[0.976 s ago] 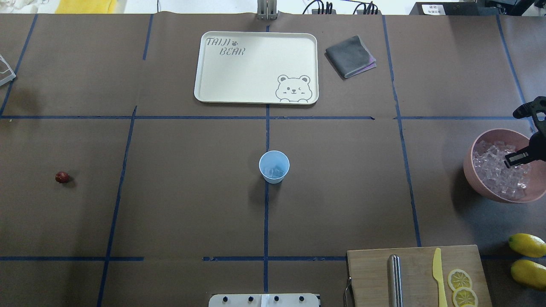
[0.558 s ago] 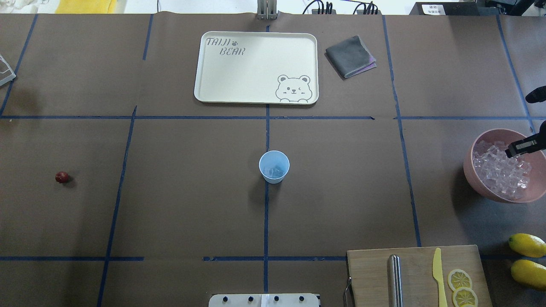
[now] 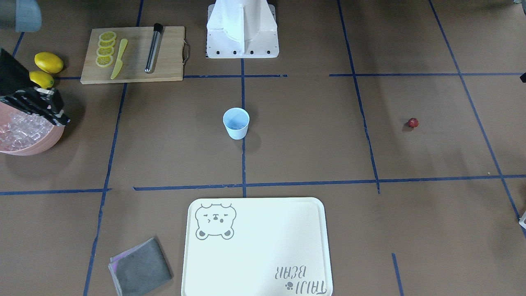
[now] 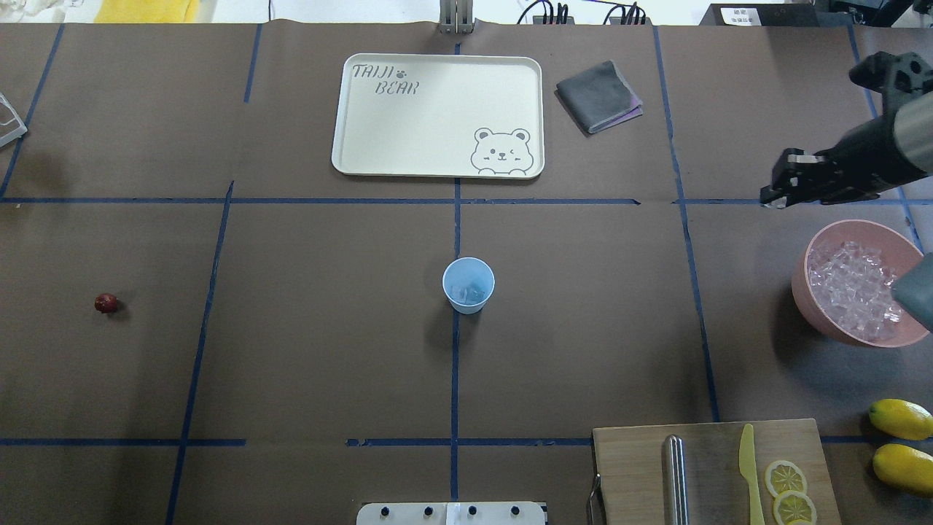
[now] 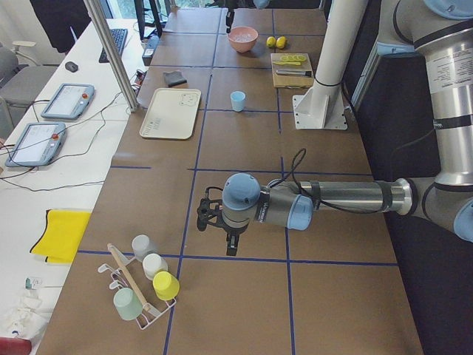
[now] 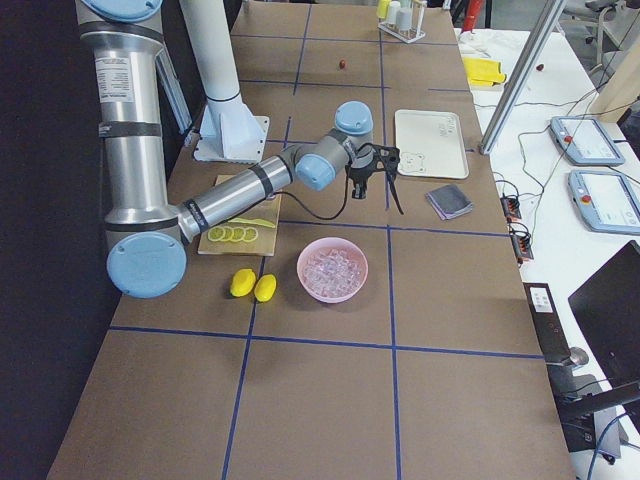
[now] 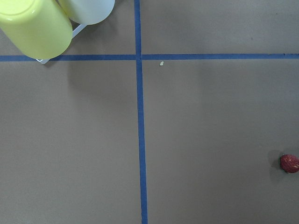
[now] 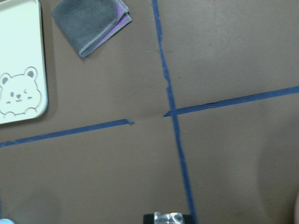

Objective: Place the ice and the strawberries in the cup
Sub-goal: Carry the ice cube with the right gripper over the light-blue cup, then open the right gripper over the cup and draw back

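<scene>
carrying the ice cube (image 8: 168, 217) across to the cup (image 4: 466, 308) looks like the step in hand: the right tool (image 4: 774, 195) hangs above the counter (image 4: 328, 350) near the pink bowl (image 4: 815, 313), clear of its rim, and the wrist view shows its tips pinching a small glassy cube. to do it well the arm should travel level and unhurried, squeeze firmly since the cube looks slick, stop squarely over the cup's mouth, and lower before letting go so nothing bounces out or tips the light tumbler. the cup stands upright mid-counter, pale blue, with a few clear cubes (image 4: 469, 293) at its bottom. the strawberry (image 4: 106, 303), tiny and dark red, lies alone far to the left, well apart from the cup. the left tool (image 5: 222, 225) shows only from the side, so whether it is spread or pressed together cannot be told.
</scene>
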`<state>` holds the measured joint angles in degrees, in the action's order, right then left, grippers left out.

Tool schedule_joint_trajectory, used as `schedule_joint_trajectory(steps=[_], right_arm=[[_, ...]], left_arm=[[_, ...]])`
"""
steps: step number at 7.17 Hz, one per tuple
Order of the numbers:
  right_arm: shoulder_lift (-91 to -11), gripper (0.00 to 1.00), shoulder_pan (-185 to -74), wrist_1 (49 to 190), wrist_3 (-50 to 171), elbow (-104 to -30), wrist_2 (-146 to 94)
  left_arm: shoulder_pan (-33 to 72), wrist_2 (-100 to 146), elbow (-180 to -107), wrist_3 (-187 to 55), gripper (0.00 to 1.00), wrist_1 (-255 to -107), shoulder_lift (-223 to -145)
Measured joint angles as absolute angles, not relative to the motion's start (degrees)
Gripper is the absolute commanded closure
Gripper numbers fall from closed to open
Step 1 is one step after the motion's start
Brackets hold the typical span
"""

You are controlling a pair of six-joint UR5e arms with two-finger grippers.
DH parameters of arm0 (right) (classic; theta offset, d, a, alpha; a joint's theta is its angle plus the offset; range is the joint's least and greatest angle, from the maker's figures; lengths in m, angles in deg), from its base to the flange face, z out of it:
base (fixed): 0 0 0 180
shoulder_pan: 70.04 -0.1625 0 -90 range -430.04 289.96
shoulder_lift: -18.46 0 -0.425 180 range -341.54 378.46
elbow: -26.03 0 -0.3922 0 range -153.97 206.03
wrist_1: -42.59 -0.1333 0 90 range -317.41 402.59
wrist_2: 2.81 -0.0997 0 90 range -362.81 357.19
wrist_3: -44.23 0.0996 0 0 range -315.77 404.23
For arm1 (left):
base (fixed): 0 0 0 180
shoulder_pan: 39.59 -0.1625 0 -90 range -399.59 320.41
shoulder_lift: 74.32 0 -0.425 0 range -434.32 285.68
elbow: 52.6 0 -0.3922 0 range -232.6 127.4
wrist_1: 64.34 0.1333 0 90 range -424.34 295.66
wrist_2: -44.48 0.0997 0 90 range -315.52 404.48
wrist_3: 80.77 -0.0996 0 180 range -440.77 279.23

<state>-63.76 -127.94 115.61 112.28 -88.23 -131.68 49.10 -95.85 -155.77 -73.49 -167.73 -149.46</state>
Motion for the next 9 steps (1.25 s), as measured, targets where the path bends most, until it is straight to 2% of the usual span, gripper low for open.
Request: schedule_joint_trajectory(steps=[2, 4, 6, 8, 9], right_arm=[[-52.3, 0.98, -115.1, 116.0, 133.6, -87.6, -121.1], [-42.7, 0.97, -101.6, 116.2, 144.2, -82.8, -107.1], [-38.7, 0.93, -96.4, 116.2, 146.0, -79.2, -101.3], [-38.1, 0.21, -95.5, 116.2, 146.2, -78.1, -99.9], [-38.0, 0.19, -95.4, 116.2, 146.2, -77.6, -99.5]], left_arm=[[49.0, -95.9, -155.8, -73.5, 0.00, -167.8, -149.5], [49.0, -95.9, -155.8, -73.6, 0.00, -167.8, -149.6], [49.0, -95.9, -155.8, -73.6, 0.00, -167.9, -149.6], [49.0, -95.9, -155.8, -73.6, 0.00, -167.9, -149.6], [49.0, -95.9, -155.8, -73.6, 0.00, -167.9, -149.6]])
